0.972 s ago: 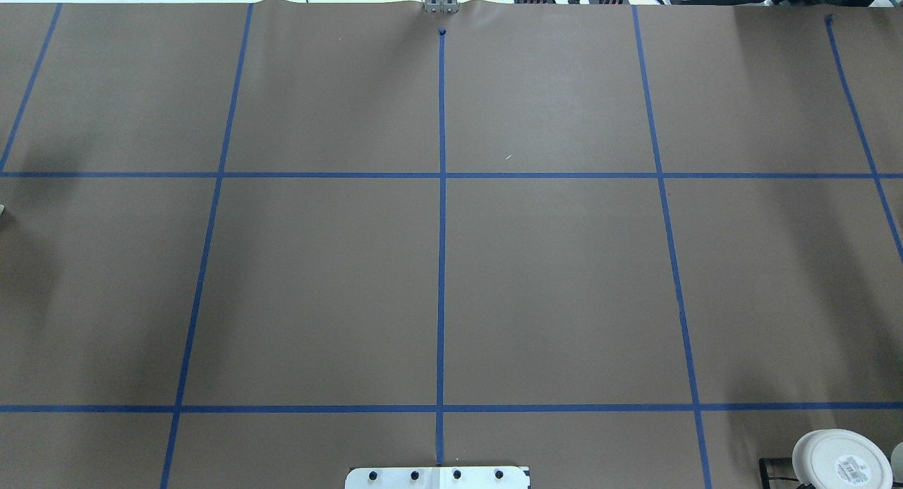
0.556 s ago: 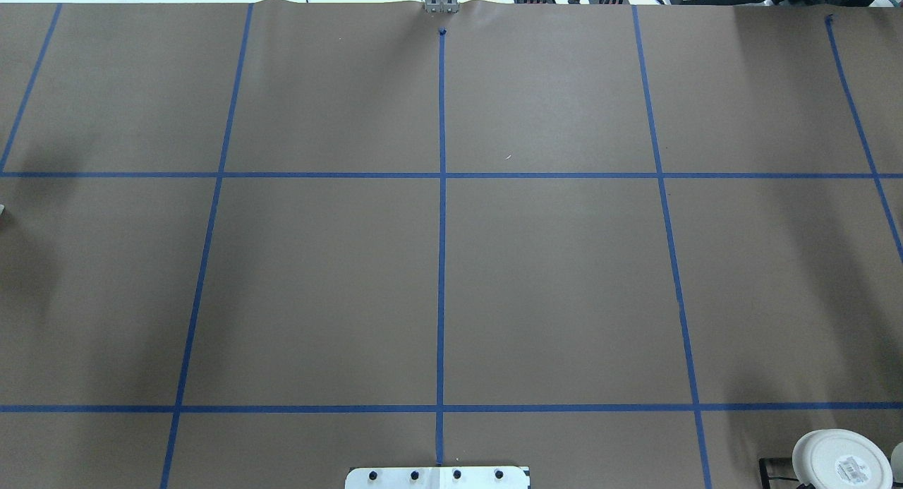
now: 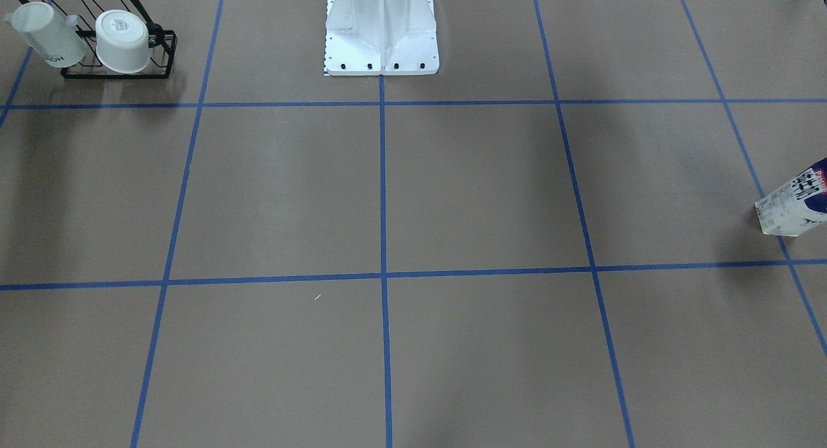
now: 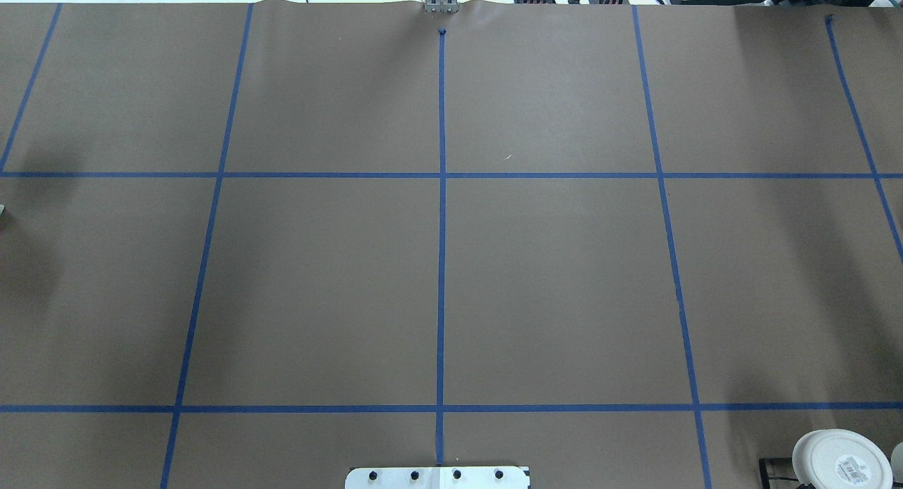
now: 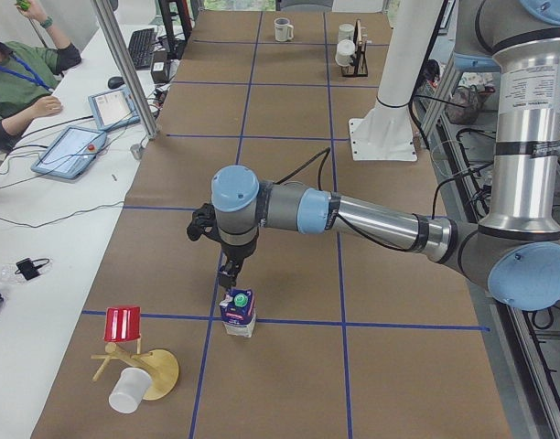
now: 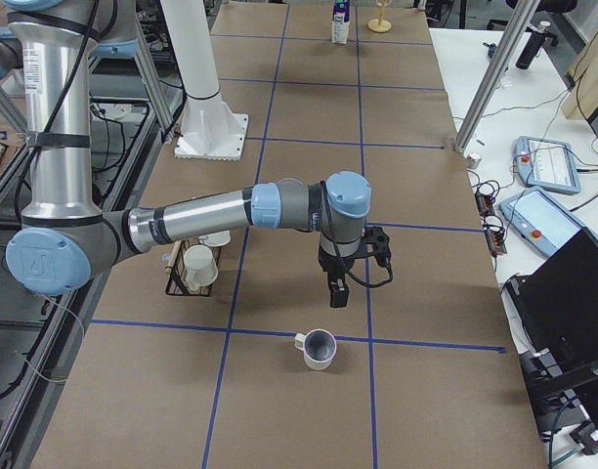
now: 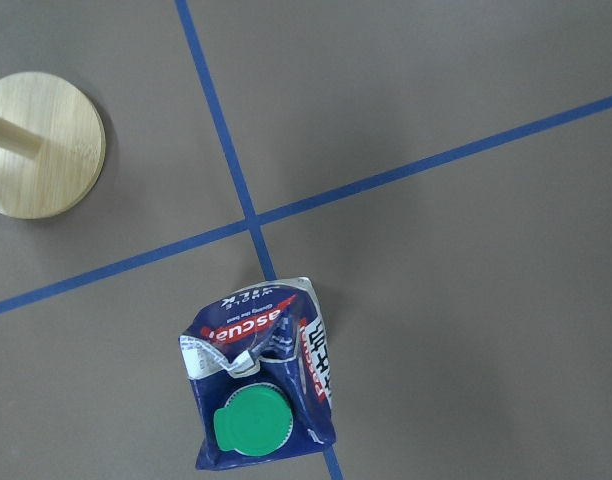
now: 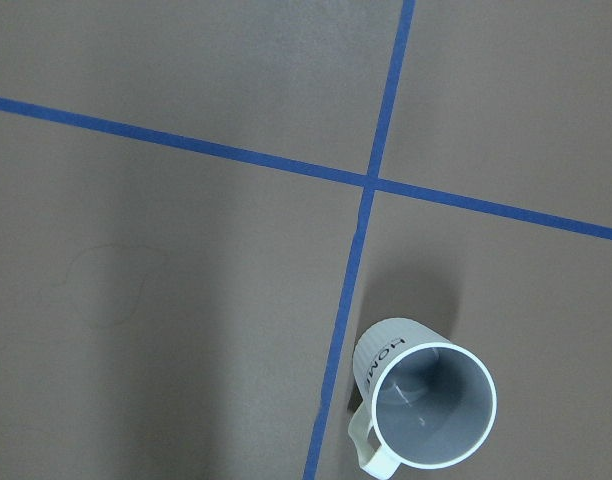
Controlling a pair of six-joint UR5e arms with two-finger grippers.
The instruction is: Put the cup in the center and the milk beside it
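Left gripper point(image 5: 230, 274) hangs fingers-down just above the milk point(image 5: 237, 313); finger spread cannot be told from this side view. Right gripper point(image 6: 336, 291) hovers near the cup point(image 6: 319, 349), short of it; spread also unreadable.

Milk is upright at the table's left end, on a tape line point(image 7: 254, 218), green cap point(image 7: 251, 422) up. Cup is upright at the right end, handle point(image 8: 358, 432) toward the robot. The center point(image 4: 441, 291) is well apart from both.

Step in hand is probably the approach before the descent to grasp. Clamp the carton's flat sides below the crumpled top, gently. Pinch the cup wall away from the handle.

Both arms reach out low, forearms near level, wrists turned down.
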